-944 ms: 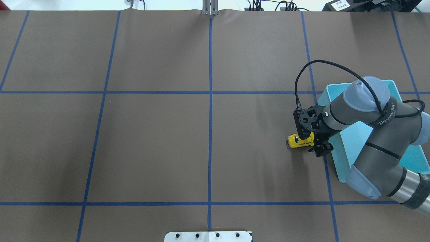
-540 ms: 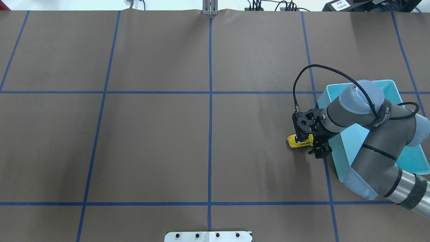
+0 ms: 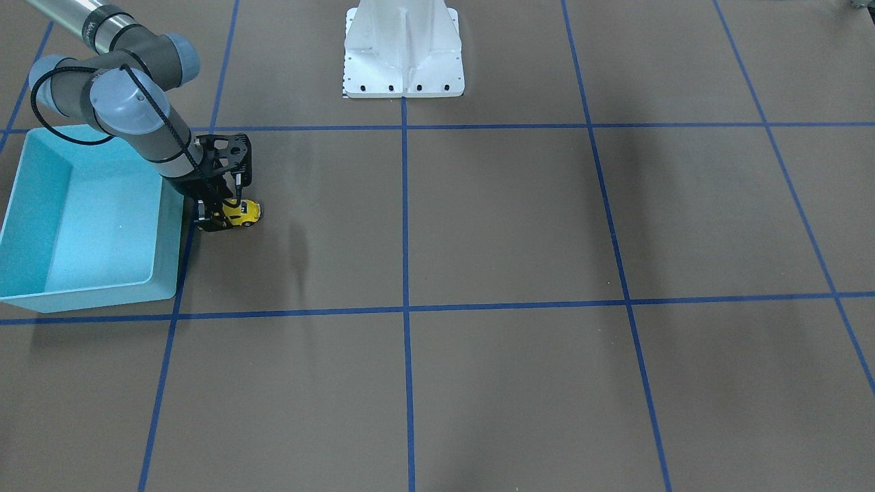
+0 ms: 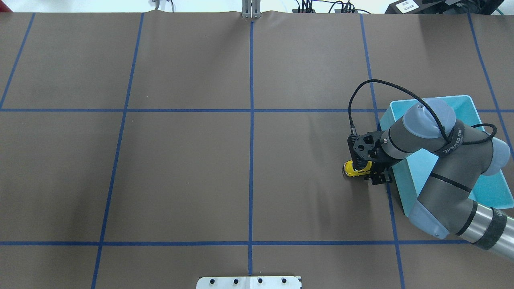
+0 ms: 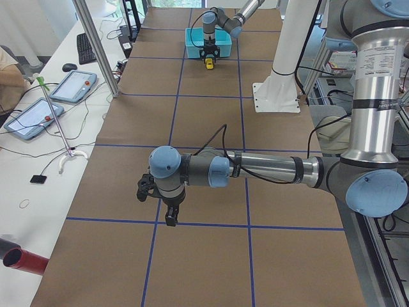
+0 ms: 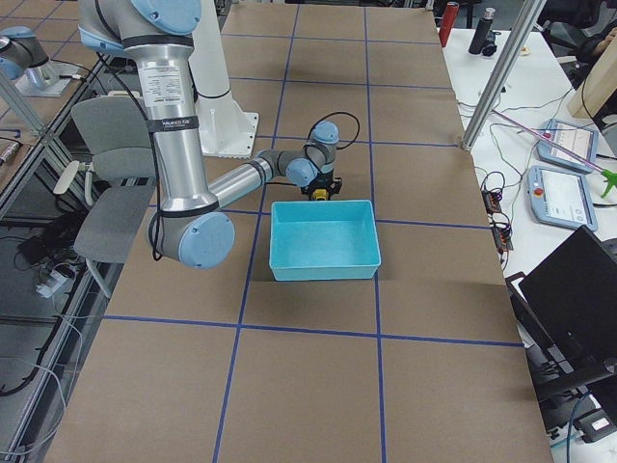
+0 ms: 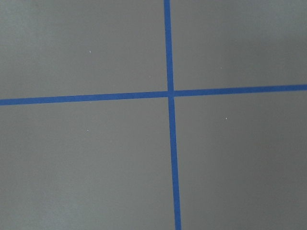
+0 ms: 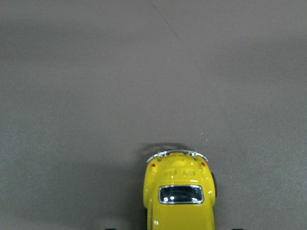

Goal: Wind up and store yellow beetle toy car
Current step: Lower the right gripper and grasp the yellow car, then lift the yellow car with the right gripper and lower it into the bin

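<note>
Yellow beetle toy car [image 4: 355,168] is sitting on its wheels on the brown worktop [image 4: 180,180]. It is resting just beside the light blue bin [image 3: 89,297], not inside it. The right claw [image 4: 371,172] is pointing down over the back half of the car. Its 2 fingers are standing 1 on each side of the car, spread only a bit wider than the car. The right wrist camera is looking down at the car's roof and dark window. Only tiny dark tips are peeking in at the bottom edge there, with a thin strip of worktop showing between them and the yellow sides. The left claw [image 5: 156,203] is hovering high over the worktop, well apart from the car, near where 2 blue tape lines [image 7: 169,93] are crossing. I cannot tell if that claw is spread or pressed together.
</note>
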Robot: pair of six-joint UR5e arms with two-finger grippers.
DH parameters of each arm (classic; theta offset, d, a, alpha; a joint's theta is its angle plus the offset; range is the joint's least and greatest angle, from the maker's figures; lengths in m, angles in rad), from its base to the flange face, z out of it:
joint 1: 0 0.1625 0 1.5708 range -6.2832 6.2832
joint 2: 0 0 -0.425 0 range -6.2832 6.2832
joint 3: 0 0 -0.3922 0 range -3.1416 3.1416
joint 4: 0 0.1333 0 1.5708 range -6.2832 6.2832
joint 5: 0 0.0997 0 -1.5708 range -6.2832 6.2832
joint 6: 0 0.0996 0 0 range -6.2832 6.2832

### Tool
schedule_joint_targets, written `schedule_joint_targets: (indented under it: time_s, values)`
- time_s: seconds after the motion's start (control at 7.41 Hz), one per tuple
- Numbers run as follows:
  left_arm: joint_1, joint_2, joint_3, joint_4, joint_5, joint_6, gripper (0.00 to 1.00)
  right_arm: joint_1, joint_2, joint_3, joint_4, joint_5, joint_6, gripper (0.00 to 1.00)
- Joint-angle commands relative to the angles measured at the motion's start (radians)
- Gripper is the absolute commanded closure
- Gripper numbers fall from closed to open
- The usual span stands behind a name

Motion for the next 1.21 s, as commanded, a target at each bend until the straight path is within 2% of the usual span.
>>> schedule_joint_targets:
  time_s: [0.0,0.13,0.27,0.4,0.67,0.94,1.08]
  values:
    - [0.0,0.002,0.003,-0.001,-0.004,0.031,0.0,0.001,0.0,0.015,0.005,0.012,0.007,1.0]
    - [0.0,0.002,0.003,-0.001,-0.006,0.031,0.0,0.021,0.001,0.074,-0.017,0.029,0.012,1.0]
    - [-0.001,0.002,0.001,-0.001,-0.006,0.031,0.0,0.064,0.039,0.149,-0.123,0.043,0.01,1.0]
    - [0.0,0.002,0.001,-0.001,-0.006,0.031,0.0,0.166,0.114,0.185,-0.252,0.112,0.01,1.0]
    - [-0.001,0.023,-0.006,-0.005,-0.009,0.034,0.0,0.346,0.144,0.29,-0.417,0.257,-0.016,1.0]
    - [0.0,0.033,-0.005,-0.008,-0.006,0.035,0.0,0.446,-0.059,0.384,-0.411,0.324,-0.22,1.0]
    - [0.0,0.036,-0.006,-0.007,-0.007,0.035,0.0,0.455,-0.134,0.386,-0.39,0.335,-0.325,1.0]
